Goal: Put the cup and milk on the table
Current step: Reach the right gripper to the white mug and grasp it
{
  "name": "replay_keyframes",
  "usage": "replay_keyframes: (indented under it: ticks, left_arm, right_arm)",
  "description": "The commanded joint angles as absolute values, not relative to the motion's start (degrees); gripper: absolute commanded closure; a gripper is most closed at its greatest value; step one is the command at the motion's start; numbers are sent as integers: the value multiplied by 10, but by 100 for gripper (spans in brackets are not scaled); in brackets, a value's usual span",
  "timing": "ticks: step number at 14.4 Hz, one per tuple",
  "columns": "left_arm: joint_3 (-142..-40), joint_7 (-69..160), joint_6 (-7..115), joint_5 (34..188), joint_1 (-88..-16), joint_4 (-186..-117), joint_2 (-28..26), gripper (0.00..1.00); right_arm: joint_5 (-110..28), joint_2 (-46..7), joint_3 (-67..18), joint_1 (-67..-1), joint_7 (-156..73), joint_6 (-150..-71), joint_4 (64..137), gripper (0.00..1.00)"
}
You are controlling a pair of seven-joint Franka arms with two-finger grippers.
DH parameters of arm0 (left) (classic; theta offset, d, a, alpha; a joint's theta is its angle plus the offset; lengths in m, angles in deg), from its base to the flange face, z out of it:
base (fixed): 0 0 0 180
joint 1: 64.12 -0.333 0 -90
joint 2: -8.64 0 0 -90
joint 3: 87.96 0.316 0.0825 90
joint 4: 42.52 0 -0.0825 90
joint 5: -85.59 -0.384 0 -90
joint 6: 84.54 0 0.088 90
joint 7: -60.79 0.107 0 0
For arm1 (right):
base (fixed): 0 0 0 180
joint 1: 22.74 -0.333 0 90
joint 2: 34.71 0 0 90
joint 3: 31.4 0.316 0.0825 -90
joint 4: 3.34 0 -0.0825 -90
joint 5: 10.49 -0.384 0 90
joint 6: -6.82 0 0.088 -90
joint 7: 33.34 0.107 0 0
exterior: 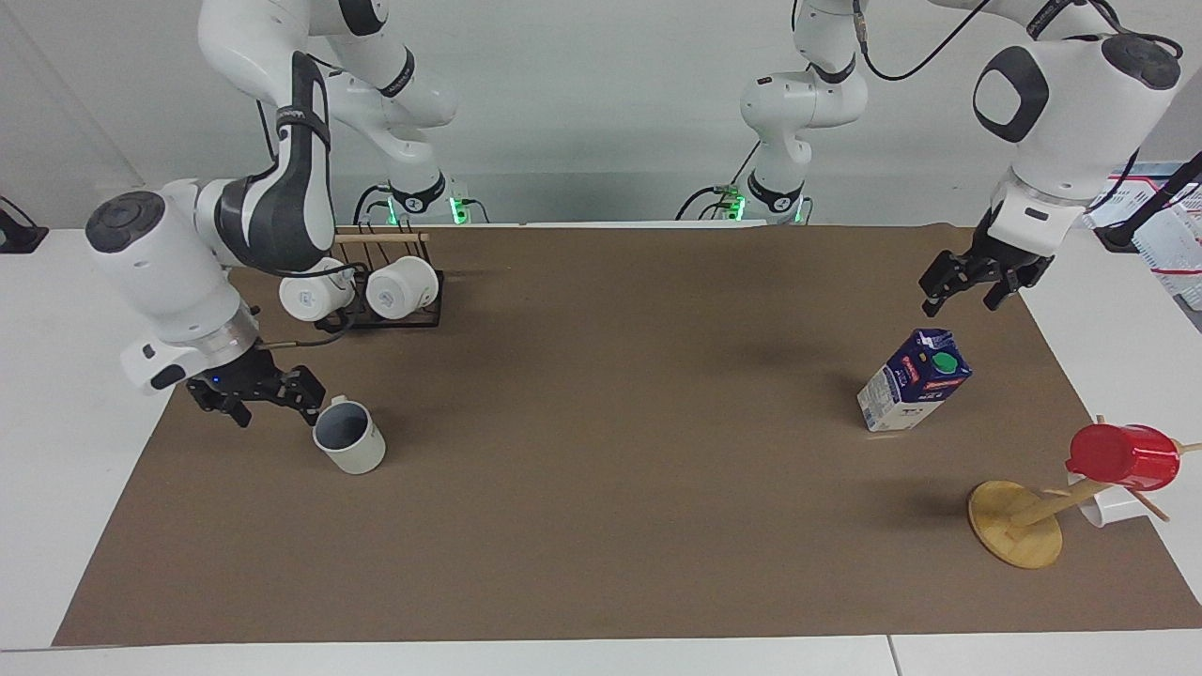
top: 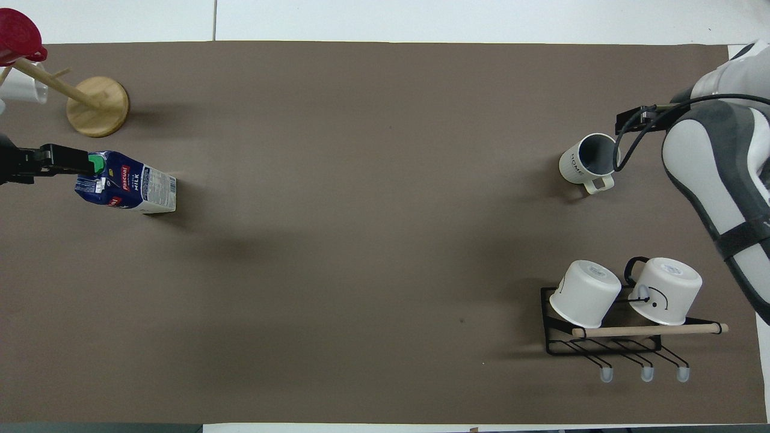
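Observation:
The cup, off-white with a bluish-grey inside, stands upright on the brown mat of the table. My right gripper hovers open off to its side, toward the right arm's end of the table, the fingertips still some way above the rim; nothing is held. The milk, a blue and white carton with a green cap, stands on the mat toward the left arm's end. My left gripper hovers open above the mat, higher than the carton's top and apart from it.
A black wire rack with two white mugs lies near the right arm's base. A wooden mug tree carrying a red cup and a white mug stands beside the milk, farther from the robots.

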State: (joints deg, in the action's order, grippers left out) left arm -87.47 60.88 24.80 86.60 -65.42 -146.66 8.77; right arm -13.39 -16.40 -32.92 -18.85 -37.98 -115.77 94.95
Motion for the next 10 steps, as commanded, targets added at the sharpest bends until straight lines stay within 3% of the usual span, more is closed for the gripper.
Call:
replay_keyframes:
  ticks: [1,6,7,8,9,10]
  left_arm:
    - [-877,616,300,859,-655,-1489,68,0]
    - [-877,613,376,859,-652,-1539,54,0]
    - [-877,613,379,859,-652,-1540,51,0]
    - [-877,614,381,859,-653,-1543,51,0]
    - [-877,615,380,859,-654,-1548,52,0]
    - [-877,615,379,859,-654,-1548,52,0]
  right_arm:
    - [-157,-147,-323,-183,-396,-1197,969,0]
    - [-165,-140,-323,-187,-446,-1233,1004,3]
    - [-164,-140,-323,-186,-454,-1233,1005,16]
    - [-165,-141,-323,-186,-457,-1234,1005,37]
    - [-165,-141,-323,-190,-456,-1234,1009,52]
    - [-171,-141,-323,-190,-452,-1236,1014,58]
